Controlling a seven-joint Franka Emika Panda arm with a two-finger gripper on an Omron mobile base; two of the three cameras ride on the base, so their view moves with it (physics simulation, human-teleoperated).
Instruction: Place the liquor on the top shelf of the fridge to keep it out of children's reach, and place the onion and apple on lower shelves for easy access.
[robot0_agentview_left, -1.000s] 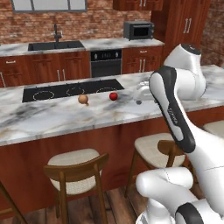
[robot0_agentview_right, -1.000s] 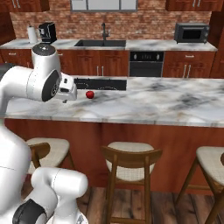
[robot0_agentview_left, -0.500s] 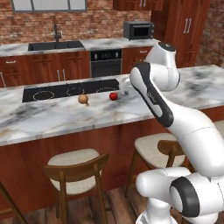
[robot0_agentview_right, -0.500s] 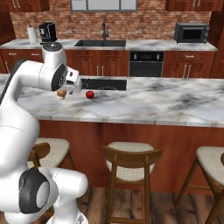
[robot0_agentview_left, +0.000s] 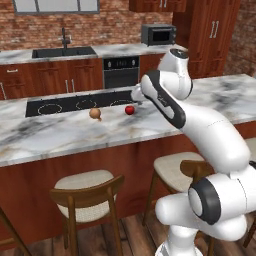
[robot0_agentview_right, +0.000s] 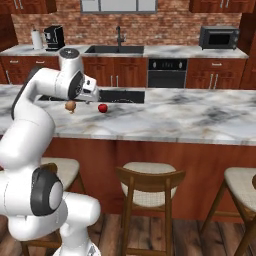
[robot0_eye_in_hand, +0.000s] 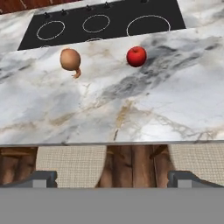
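Note:
The tan onion (robot0_agentview_left: 95, 113) (robot0_agentview_right: 70, 105) (robot0_eye_in_hand: 70, 59) and the dark red apple (robot0_agentview_left: 129, 109) (robot0_agentview_right: 102, 107) (robot0_eye_in_hand: 136, 56) lie a little apart on the marble island counter (robot0_agentview_left: 60, 135) (robot0_eye_in_hand: 131, 109), just in front of the black cooktop (robot0_agentview_left: 75, 104) (robot0_eye_in_hand: 105, 22). My gripper (robot0_agentview_left: 135, 94) (robot0_agentview_right: 95, 95) (robot0_eye_in_hand: 116, 178) hangs above the counter close to the apple, open and holding nothing. In the hand view both fruits lie ahead of the fingertips (robot0_eye_in_hand: 43, 177), past the counter's front edge. The liquor and the fridge are out of view.
Wooden stools (robot0_agentview_left: 87, 190) (robot0_agentview_right: 150, 182) stand under the island's near edge. Behind the island runs a back counter with a sink (robot0_agentview_left: 62, 51), an oven (robot0_agentview_left: 120, 70), a microwave (robot0_agentview_left: 158, 34) and a coffee machine (robot0_agentview_right: 53, 37). Tall reddish cupboards (robot0_agentview_left: 210, 35) rise at the back right.
The arm has swung left across the island, bringing the hand from the right of the apple to just beside it. The jaws stayed open. Onion and apple have not moved.

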